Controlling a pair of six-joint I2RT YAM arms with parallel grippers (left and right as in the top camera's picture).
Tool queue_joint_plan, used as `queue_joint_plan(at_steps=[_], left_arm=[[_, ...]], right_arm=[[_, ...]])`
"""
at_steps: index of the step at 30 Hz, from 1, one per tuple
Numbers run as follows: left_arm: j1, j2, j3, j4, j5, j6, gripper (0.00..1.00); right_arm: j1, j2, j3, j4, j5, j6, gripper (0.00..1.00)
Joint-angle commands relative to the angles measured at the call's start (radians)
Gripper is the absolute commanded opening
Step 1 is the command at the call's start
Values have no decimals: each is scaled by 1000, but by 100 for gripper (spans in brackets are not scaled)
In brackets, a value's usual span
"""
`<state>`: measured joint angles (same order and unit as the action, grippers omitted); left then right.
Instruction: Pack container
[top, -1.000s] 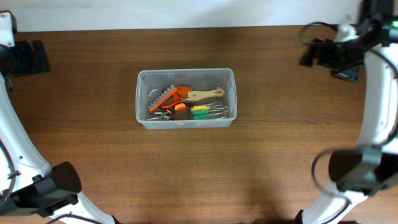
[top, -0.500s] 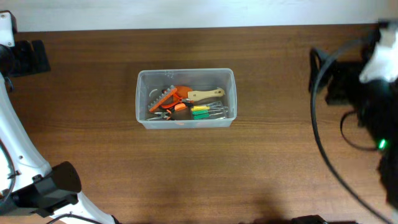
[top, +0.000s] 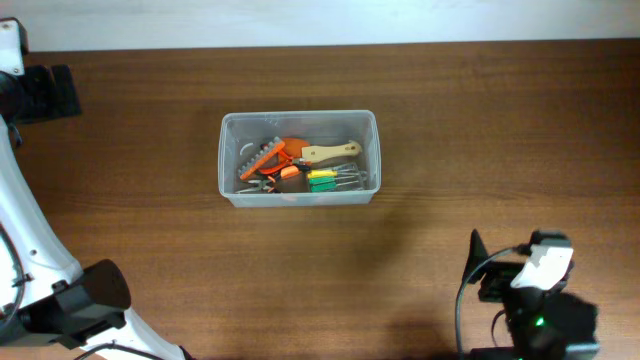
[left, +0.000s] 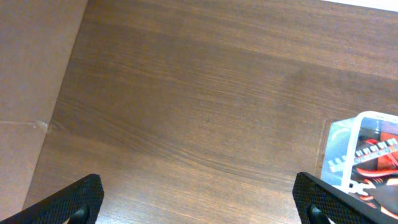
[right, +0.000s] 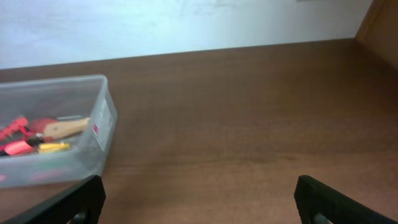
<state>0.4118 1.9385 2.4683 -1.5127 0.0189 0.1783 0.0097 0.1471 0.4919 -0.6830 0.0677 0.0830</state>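
- Container sits mid-table, slightly toward the far side, with assorted hand tools inside.
- Left fingers are spread wide, holding nothing, left of the container.
- Right fingers are spread wide, holding nothing, right of the container.

Even, diffuse lighting; one view soft.

Overhead, the table is evenly lit, and a faint soft shadow is cast on the near side of the container; the right arm at the near right edge is rendered blurred. In the left wrist view, wood grain is resolved sharply, with a pale sheen far right. The right wrist view is soft throughout, and the wall is washed bright.
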Motion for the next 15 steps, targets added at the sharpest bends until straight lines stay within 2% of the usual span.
queue_joint_plan(at_steps=[1, 15], left_arm=[[3, -3, -2, 2, 4, -8, 99], [3, -3, -2, 2, 4, -8, 99]], right_arm=[[-5, -127, -92, 11, 13, 3, 98], [-5, -143, -315, 29, 27, 4, 98]])
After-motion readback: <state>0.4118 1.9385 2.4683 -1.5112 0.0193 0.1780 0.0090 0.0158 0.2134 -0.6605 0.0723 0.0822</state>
